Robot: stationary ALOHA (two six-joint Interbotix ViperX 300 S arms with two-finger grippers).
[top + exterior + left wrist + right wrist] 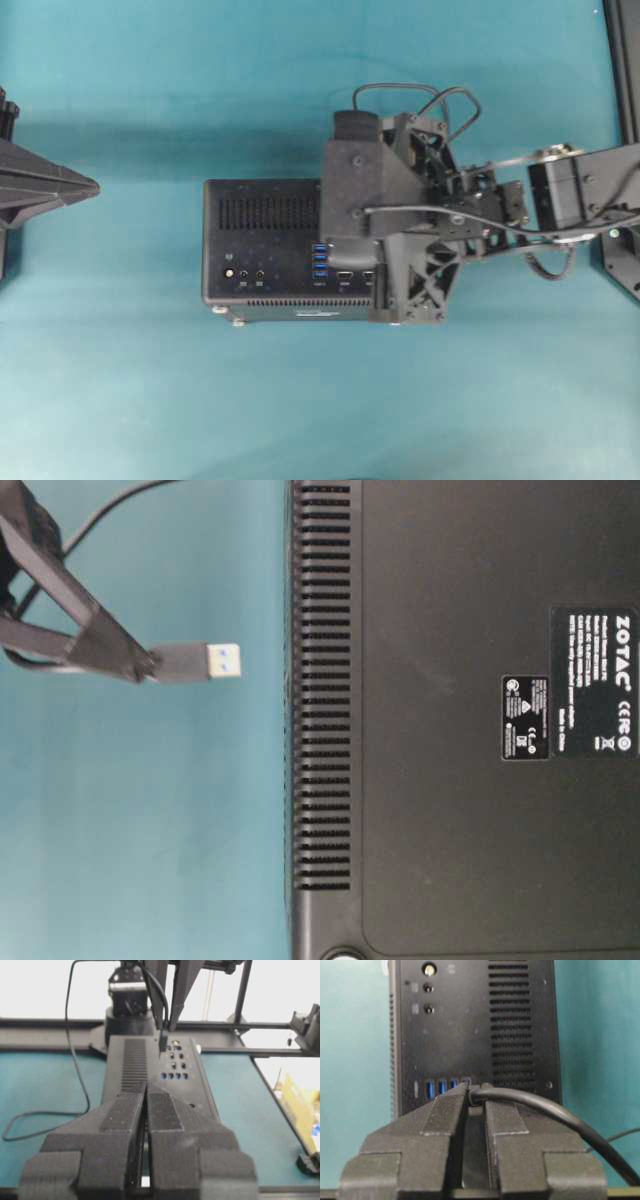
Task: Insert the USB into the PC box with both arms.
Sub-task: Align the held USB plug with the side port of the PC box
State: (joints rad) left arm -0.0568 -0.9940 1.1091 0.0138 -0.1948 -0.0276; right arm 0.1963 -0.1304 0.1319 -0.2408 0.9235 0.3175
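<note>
1. PC box (262,250): black case lying near the middle of the teal tabletop (150,400), its port face turned upward. A vent grille ran along the side toward the far edge, and a row of blue ports (319,260) sat beside the right gripper. A gold round connector (228,271) and two small jacks lay toward the box's left end in the overhead view.

2. USB (195,662): dark grey cable ending in a black plug with a silver, blue-lined tip. In the table-level view the plug was held level in the air, tip pointing at the box's slotted side and clearly apart from it. The cable looped away behind the right gripper toward the far edge of the tabletop.

3. Right gripper (474,1091): poised over the right end of the box, fingers drawn narrow and clamped on the plug body. In the right wrist view the cable left between the fingertips and curved off to the right.

4. Left gripper (146,1091): at the left edge of the tabletop, well apart from the box, fingers pressed together with nothing between them, pointing along the box.

5. Label (524,717): white-printed stickers on the box's broad flat panel in the table-level view.
</note>
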